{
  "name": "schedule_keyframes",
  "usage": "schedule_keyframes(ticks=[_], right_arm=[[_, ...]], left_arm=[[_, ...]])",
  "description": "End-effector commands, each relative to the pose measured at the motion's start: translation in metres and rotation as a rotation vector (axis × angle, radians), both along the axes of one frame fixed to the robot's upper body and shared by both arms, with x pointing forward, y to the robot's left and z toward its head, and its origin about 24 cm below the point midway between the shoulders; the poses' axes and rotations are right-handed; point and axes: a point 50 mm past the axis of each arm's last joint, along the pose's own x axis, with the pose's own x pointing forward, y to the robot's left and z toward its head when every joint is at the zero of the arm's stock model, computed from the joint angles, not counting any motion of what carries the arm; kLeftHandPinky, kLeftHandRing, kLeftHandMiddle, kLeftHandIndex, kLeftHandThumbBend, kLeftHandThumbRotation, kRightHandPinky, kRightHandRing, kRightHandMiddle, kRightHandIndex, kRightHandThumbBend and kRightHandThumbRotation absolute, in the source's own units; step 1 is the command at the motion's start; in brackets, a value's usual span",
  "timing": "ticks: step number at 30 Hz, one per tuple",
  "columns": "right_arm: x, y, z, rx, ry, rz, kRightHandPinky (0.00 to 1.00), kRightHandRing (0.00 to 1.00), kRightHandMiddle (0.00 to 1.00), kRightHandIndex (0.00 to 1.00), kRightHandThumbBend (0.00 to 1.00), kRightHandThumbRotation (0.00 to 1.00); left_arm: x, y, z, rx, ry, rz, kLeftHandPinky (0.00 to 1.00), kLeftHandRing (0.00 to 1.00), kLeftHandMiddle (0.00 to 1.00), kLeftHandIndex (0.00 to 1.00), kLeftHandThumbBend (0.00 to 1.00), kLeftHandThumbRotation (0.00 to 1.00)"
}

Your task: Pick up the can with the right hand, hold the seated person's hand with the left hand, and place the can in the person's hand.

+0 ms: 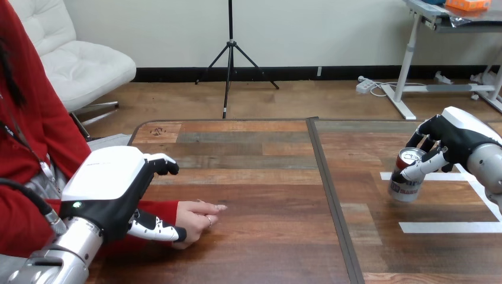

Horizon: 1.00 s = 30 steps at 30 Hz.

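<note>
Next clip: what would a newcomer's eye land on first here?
The big left hand at the lower left, spread open over the person's wrist, with the person's hand on the table. Then, at the far right, the right hand, its fingers curled round a tilted can by the white tape lines.

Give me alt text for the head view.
The robot's right hand grips a tilted can at the right of the table. At the left, its left hand is over the wrist of the person's hand, which lies on it.
</note>
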Motion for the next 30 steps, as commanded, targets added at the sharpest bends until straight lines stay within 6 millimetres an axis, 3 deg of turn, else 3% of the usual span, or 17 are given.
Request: schedule_keyframes(ticks=[1, 19, 30], right_arm=[[0.022, 0.010, 0.048, -0.003, -0.154, 0.045, 0.33, 0.36, 0.42, 0.49, 0.73, 0.00], [0.022, 0.010, 0.048, 0.003, -0.158, 0.048, 0.32, 0.37, 0.42, 0.49, 0.73, 0.00], [0.022, 0.011, 0.048, 0.001, -0.154, 0.048, 0.32, 0.36, 0.41, 0.48, 0.73, 0.00]], left_arm=[[0.013, 0.001, 0.013, 0.018, -0.024, -0.010, 0.66, 0.74, 0.76, 0.74, 1.00, 0.30], [0.021, 0.003, 0.005, 0.078, 0.080, -0.003, 0.71, 0.77, 0.78, 0.77, 1.00, 0.29], [0.028, 0.003, -0.006, 0.136, 0.141, 0.002, 0.74, 0.78, 0.80, 0.79, 1.00, 0.23]])
